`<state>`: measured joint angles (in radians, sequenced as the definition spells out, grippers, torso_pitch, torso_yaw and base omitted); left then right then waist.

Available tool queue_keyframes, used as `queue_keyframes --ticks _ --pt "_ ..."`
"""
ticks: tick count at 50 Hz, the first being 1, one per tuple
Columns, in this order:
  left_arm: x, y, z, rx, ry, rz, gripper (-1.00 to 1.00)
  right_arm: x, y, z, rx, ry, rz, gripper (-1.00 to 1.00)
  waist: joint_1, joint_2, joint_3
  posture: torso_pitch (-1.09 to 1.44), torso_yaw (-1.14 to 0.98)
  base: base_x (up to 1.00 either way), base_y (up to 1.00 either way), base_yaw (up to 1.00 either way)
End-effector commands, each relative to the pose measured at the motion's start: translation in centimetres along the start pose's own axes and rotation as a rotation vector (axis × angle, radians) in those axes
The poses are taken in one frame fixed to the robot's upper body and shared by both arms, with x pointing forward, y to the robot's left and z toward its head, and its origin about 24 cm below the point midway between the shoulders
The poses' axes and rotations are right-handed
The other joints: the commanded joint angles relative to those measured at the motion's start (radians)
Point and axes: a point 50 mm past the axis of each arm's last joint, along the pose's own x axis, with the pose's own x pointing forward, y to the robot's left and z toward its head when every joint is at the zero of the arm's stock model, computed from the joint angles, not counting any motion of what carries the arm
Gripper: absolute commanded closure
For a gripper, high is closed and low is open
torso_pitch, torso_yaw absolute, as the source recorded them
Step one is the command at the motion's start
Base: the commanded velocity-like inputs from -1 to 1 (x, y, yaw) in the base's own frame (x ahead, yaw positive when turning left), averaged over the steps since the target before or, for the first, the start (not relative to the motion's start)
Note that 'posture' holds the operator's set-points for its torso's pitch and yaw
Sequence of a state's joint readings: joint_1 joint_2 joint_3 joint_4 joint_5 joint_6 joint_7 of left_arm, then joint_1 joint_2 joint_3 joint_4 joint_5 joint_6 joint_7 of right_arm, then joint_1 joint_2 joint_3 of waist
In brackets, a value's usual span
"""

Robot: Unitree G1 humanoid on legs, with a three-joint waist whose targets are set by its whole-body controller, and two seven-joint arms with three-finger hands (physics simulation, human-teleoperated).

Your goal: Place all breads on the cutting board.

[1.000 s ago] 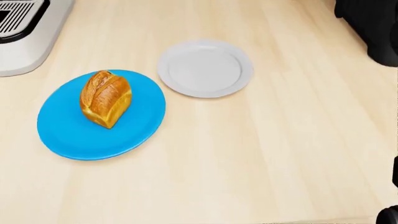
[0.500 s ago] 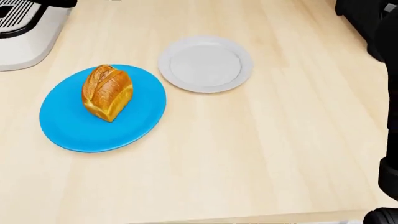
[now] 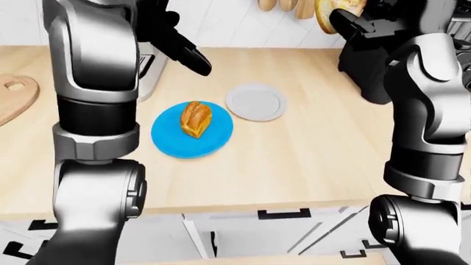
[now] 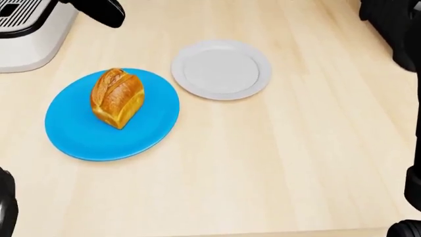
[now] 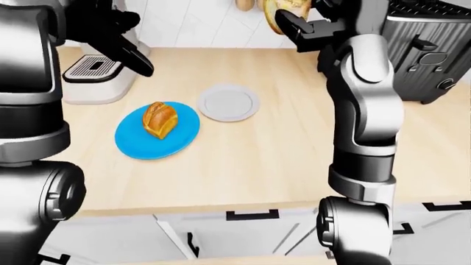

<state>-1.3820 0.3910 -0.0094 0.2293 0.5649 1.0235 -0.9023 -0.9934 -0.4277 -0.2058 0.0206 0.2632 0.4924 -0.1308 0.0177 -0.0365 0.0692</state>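
A golden bread loaf lies on a blue plate on the light wooden counter. My left hand hovers above and to the upper left of that plate, black fingers stretched out and open, touching nothing. My right hand is raised high at the top of the right-eye view. Its fingers are closed round a second yellowish bread. The round wooden cutting board lies at the far left of the left-eye view, cut off by the picture's edge.
An empty white plate sits just right of the blue one. A white coffee machine stands at the upper left, and a dark toaster at the counter's right. The counter's edge runs below, with cabinets under it.
My left hand has come into the head view's top left corner, and a dark part of my arm shows at bottom left. The view shifted slightly; loaf and plates kept their places.
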Motion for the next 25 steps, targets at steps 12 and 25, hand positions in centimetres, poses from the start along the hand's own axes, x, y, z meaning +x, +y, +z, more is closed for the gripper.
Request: queue_keyframes --ticks 12,25 --pt "0.8 0.0 -1.6 0.047 0.081 0.002 -1.0 0.3 0.1 1.9 0.008 -0.086 0.001 1.0 0.001 -0.003 -0.04 0.0 0.0 0.0 0.0 0.0" --pt "1.7 -1.1 -5.1 -0.002 0.18 -0.099 -1.0 0.2 0.4 1.7 0.007 -0.082 0.008 1.0 0.004 -0.003 -0.039 0.0 0.0 0.0 0.0 0.0"
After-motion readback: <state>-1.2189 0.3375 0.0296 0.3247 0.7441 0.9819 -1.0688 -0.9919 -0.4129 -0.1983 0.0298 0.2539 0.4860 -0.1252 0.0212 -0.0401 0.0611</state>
